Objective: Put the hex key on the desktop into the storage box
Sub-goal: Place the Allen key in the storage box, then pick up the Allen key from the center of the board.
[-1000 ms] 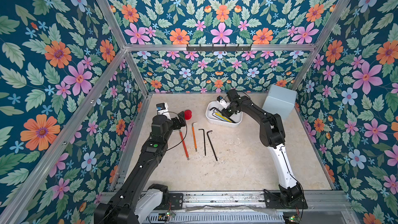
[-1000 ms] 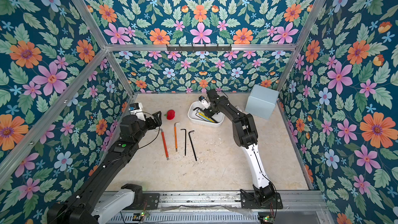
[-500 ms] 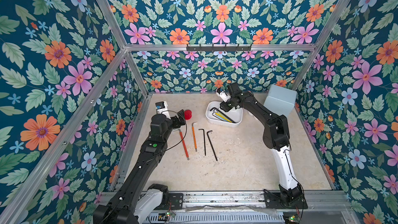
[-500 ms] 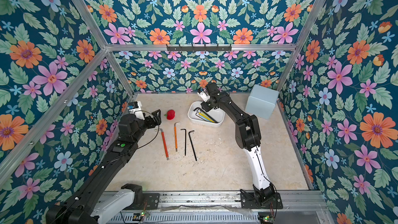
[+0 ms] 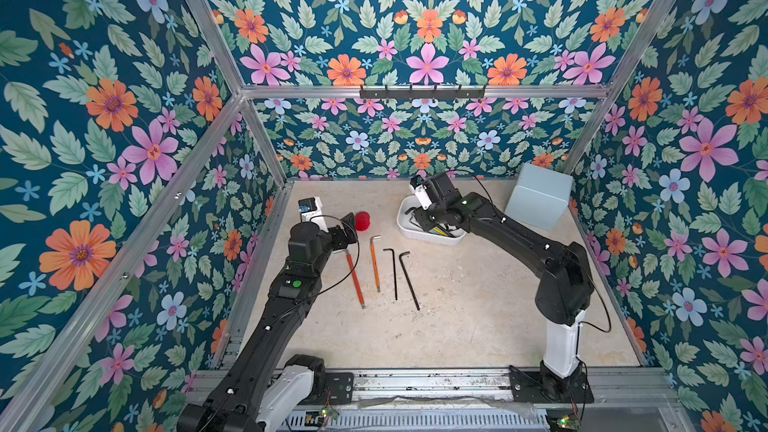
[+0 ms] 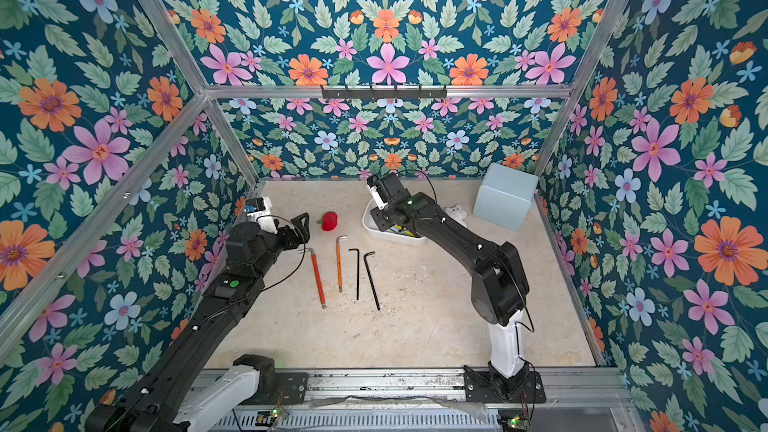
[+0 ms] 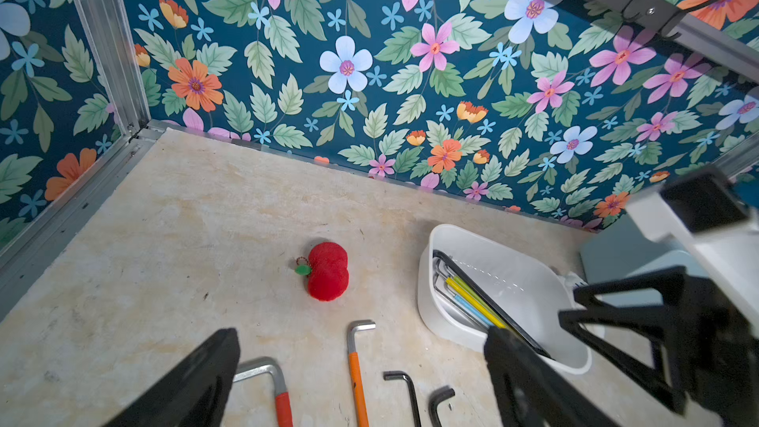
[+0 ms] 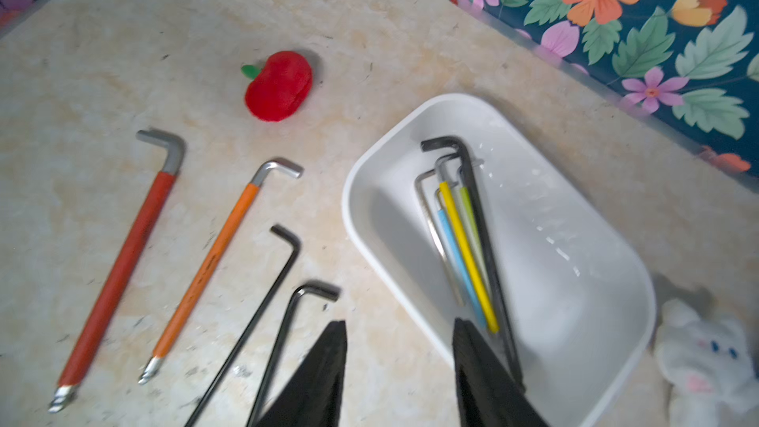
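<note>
Right arm folded back since earlier; right tool (image 8: 398, 322) apart, empty; left tool (image 7: 361, 334) wide, empty. Beige mottled worktop (image 5: 457, 326): four hex keys, red-sleeved (image 8: 123, 260), orange-sleeved (image 8: 205, 264), two black (image 8: 254, 314) (image 8: 318, 290). White glossy storage box (image 8: 575, 301): five hex keys (image 8: 464, 248)

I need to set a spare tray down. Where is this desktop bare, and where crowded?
Bare: the broad near desktop between the tips of the hex keys and the front rail; also the far corner behind the red plush apple. Crowded: the row of keys, and the storage box with the right claw over its rim, near the pale blue box.
</note>
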Robot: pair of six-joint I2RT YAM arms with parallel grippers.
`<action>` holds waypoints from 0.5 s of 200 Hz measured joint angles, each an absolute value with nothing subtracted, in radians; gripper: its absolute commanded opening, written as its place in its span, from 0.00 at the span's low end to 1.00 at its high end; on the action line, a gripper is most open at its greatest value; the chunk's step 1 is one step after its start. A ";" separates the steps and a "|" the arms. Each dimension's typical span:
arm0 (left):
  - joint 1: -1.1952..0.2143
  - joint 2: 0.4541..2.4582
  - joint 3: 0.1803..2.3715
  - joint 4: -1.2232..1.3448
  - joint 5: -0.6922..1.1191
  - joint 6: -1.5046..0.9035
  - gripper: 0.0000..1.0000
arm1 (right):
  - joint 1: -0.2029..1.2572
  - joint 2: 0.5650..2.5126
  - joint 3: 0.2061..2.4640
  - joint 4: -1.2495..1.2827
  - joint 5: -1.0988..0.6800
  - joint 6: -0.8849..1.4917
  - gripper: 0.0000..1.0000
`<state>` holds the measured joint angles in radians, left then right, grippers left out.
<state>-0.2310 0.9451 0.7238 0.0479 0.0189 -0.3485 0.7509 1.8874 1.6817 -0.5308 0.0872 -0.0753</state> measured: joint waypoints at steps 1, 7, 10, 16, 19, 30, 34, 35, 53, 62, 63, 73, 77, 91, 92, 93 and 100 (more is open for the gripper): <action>-0.231 0.945 0.724 0.048 0.019 -0.348 1.00 | 0.754 1.883 1.675 -0.529 0.088 -0.072 0.51; -0.231 0.945 0.722 0.047 0.023 -0.349 0.99 | 0.771 1.856 1.635 -0.515 0.095 -0.053 0.51; -0.231 0.945 0.722 0.047 0.025 -0.350 1.00 | 0.781 1.841 1.611 -0.510 0.097 -0.040 0.51; -0.231 0.945 0.721 0.047 0.025 -0.355 0.99 | 0.799 1.814 1.568 -0.498 0.102 -0.017 0.52; -0.231 0.945 0.721 0.048 0.025 -0.360 0.99 | 0.806 1.803 1.549 -0.491 0.104 -0.006 0.52; -0.231 0.945 0.720 0.050 0.029 -0.360 0.99 | 0.827 1.771 1.489 -0.477 0.103 0.042 0.52; -0.231 0.945 0.719 0.051 0.031 -0.360 0.99 | 0.833 1.763 1.469 -0.472 0.103 0.063 0.52; -0.231 0.945 0.719 0.051 0.031 -0.360 0.99 | 0.834 1.761 1.465 -0.471 0.103 0.067 0.52; -0.231 0.944 0.718 0.051 0.039 -0.363 0.99 | 0.852 1.757 1.400 -0.457 0.104 0.151 0.52; -0.231 0.943 0.718 0.052 0.045 -0.364 0.99 | 0.862 1.765 1.372 -0.456 0.105 0.196 0.52; -0.231 0.942 0.718 0.052 0.045 -0.364 0.99 | 0.863 1.766 1.370 -0.456 0.105 0.199 0.52; -0.231 0.941 0.718 0.051 0.047 -0.366 0.99 | 0.878 1.779 1.350 -0.453 0.104 0.236 0.52; -0.231 0.940 0.718 0.052 0.047 -0.366 0.99 | 0.884 1.785 1.343 -0.452 0.103 0.250 0.52; -0.231 0.938 0.717 0.052 0.049 -0.366 1.00 | 0.902 1.816 1.333 -0.451 0.100 0.295 0.52; -0.231 0.938 0.717 0.052 0.049 -0.366 0.99 | 0.903 1.818 1.333 -0.451 0.100 0.297 0.52; -0.231 0.938 0.717 0.052 0.049 -0.366 0.99 | 0.904 1.823 1.333 -0.450 0.098 0.300 0.52; -0.231 0.938 0.717 0.052 0.049 -0.366 0.99 | 0.909 1.840 1.335 -0.448 0.094 0.317 0.52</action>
